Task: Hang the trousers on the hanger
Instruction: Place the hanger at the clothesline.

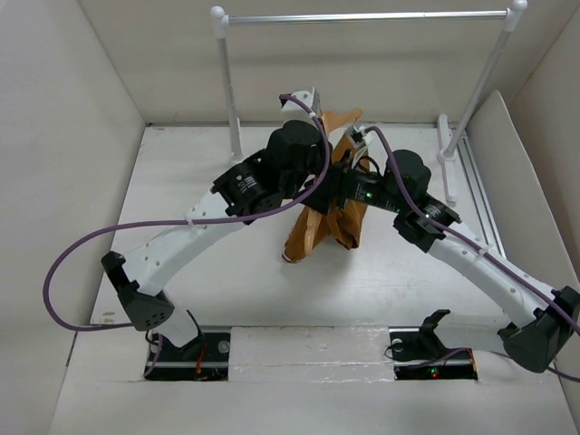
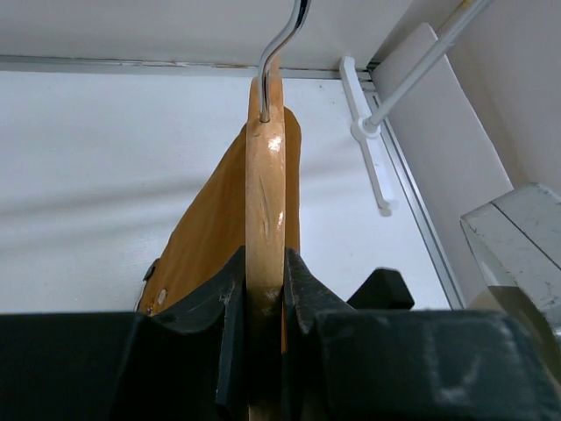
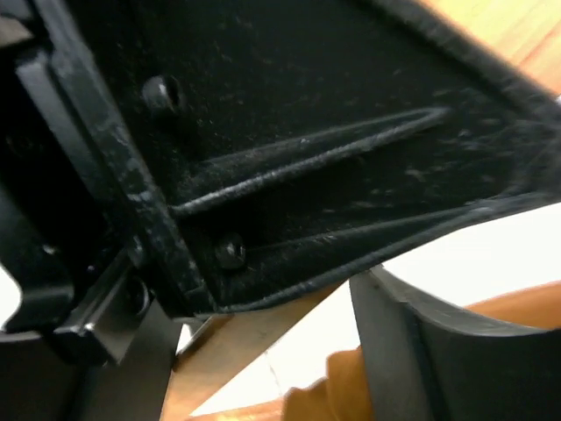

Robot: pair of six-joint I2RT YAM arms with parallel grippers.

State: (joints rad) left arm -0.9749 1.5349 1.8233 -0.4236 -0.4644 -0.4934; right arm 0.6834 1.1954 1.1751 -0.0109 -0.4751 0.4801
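Two arms meet above the middle of the bench (image 1: 217, 281), with the hanger (image 2: 265, 202) held up between them. The left hand (image 2: 263, 281) is clenched on the wooden hanger, seen edge-on. Its fingers (image 2: 230, 303) press against both faces of the wood below the metal hook (image 2: 279, 44), which points up and away. Keeping the frame upright and off the bench probably lets the trousers (image 1: 331, 227) hang by their own weight. The rust-brown cloth falls from the hanger in a folded drape, its lower end at or near the bench surface. The right hand (image 1: 355, 198) sits close against the left one at the cloth. Dark housing fills its wrist view, with a strip of wood and orange cloth beside one finger (image 3: 412, 351). This hand is still open; whether its fingers are closing cannot be told. A silver rail (image 1: 362, 16) stands behind, apart from the hanger.
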